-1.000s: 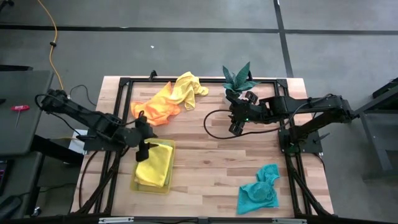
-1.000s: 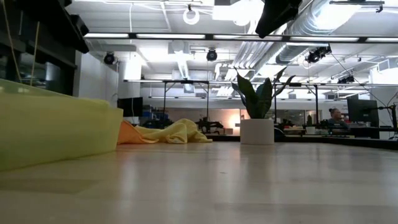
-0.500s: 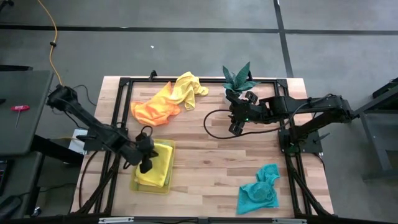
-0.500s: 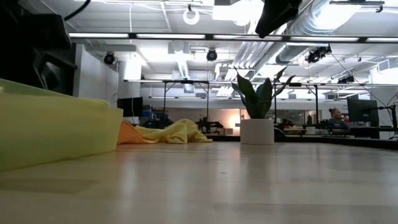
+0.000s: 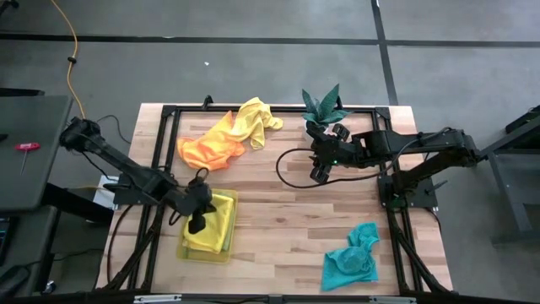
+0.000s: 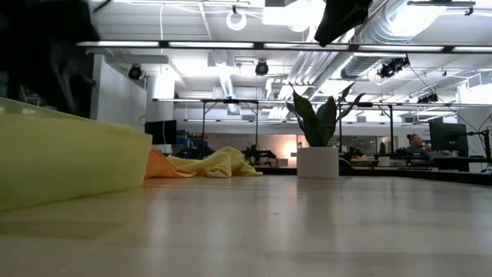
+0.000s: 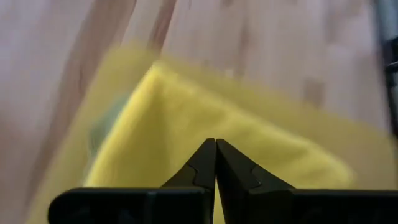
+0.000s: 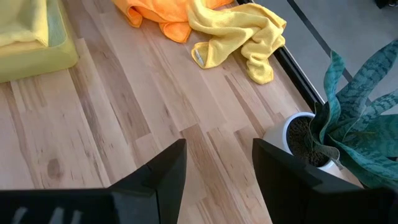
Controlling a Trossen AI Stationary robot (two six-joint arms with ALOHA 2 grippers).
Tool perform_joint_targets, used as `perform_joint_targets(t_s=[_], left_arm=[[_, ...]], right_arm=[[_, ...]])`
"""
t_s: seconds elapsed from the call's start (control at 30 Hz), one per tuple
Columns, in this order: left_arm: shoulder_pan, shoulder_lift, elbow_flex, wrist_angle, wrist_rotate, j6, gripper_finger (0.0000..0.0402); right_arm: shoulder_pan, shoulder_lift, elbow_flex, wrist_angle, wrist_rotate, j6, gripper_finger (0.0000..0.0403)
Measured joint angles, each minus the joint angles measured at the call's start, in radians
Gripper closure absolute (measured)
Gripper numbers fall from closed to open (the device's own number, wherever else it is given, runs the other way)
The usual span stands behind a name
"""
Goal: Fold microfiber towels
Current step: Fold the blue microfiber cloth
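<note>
Left hand (image 5: 197, 225) is positioned over the translucent yellow tray (image 5: 221, 252) at the counter's (image 5: 278, 219) front-left; fingers (image 7: 202, 167) are pressed together, tip to tip, w/ nothing visibly pinched between them. A folded yellow towel (image 5: 218, 221) is seen in the tray, directly beneath and just beyond the fingertips per left wrist view; whether the tips touch the cloth cannot be told.

Right hand (image 5: 319, 173) is held above the counter's back-centre, near the potted plant (image 5: 322, 106); its fingers (image 8: 160, 174) are spread, nothing between them.

Remaining towels:
- Orange towel (image 5: 211, 145), crumpled, at back-left of counter.
- Second yellow towel (image 5: 256, 119), crumpled, touching the orange one on its plant side.
- Teal towel (image 5: 353, 258), bunched, at front-right, well apart from both hands.

In the low view, the tray wall (image 6: 69, 158) is shown at near left, w/ the orange and yellow cloths (image 6: 211, 163) lying beyond it and the plant pot (image 6: 318, 161) farther to the side.
</note>
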State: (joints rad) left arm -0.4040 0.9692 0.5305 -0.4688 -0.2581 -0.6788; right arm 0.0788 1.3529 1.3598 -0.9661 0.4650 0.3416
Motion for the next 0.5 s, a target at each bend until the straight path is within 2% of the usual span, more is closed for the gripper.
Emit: perform_joint_targets(t_s=[0.13, 0.33, 0.5], left_arm=[[0.037, -0.064, 0.137, -0.098, -0.036, 0.153, 0.0399], [0.149, -0.103, 0.336, -0.11, -0.215, 0.419, 0.0399], [0.286, -0.118, 0.439, -0.041, -0.221, 0.589, 0.0399]], right_arm=[[0.0, 0.0, 0.0, 0.0, 0.001, 0.0, 0.0227], [0.0, 0.0, 0.0, 0.0, 0.001, 0.001, 0.0227], [0.0, 0.0, 0.0, 0.0, 0.001, 0.002, 0.0227]])
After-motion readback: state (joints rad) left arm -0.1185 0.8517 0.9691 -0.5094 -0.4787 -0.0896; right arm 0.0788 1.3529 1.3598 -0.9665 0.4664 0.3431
